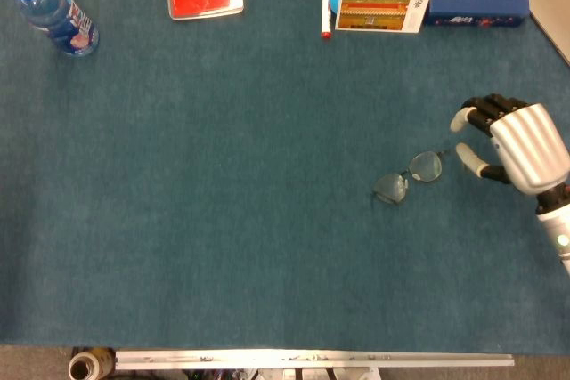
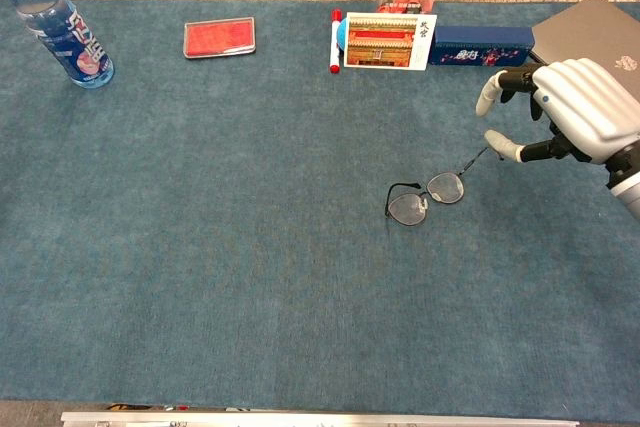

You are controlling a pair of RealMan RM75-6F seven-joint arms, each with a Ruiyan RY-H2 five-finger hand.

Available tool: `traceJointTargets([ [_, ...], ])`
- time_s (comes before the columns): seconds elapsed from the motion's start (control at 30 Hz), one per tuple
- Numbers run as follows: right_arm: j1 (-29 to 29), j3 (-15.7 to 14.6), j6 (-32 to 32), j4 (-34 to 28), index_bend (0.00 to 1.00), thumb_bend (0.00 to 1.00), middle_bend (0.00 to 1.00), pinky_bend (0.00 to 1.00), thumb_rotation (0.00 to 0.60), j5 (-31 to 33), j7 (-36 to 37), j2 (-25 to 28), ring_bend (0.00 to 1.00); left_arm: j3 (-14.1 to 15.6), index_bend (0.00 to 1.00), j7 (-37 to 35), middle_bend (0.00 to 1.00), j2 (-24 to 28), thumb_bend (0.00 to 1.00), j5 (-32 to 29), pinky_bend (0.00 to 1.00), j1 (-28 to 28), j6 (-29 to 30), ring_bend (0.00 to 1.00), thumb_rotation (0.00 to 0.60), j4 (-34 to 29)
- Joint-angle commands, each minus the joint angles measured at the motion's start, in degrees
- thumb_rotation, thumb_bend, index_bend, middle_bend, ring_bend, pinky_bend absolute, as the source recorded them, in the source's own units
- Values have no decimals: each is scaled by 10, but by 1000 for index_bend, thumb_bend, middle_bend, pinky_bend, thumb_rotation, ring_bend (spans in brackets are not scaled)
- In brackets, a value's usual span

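Glasses lie just left of your right hand

Glasses (image 1: 408,176) rest on the blue worktop (image 1: 223,184), right of centre and well apart from the row of items along the far edge. Your right hand (image 1: 509,141) is the only one in view, so it is by far the nearer; the left does not show in either camera. The frame lies to that hand's left and slightly toward you, its long axis running diagonally from the near-left lens up to the far-right temple arm (image 2: 476,159). That thin arm's tip sits just beside your fingertips (image 2: 494,139), though contact is too fine to judge. Your fingers are apart and hold nothing.
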Motion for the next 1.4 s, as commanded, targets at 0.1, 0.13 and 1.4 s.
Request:
traceJointTargets([
  [0.1, 3, -1, -4, 6, 486, 267, 471, 587, 600, 2, 0, -8, 405, 0, 562, -1, 570, 1, 238, 1, 529, 1, 2, 438, 600, -1],
  [0.13, 4, -1, -4, 7, 486, 265, 471, 587, 600, 2, -1, -10, 405, 0, 562, -1, 570, 1, 238, 1, 529, 1, 2, 438, 600, -1],
  [1.4, 23, -19, -35, 92, 486, 256, 476, 587, 600, 11, 16, -89, 405, 0, 562, -3, 570, 10, 238, 1, 529, 7, 8, 438, 600, -11],
])
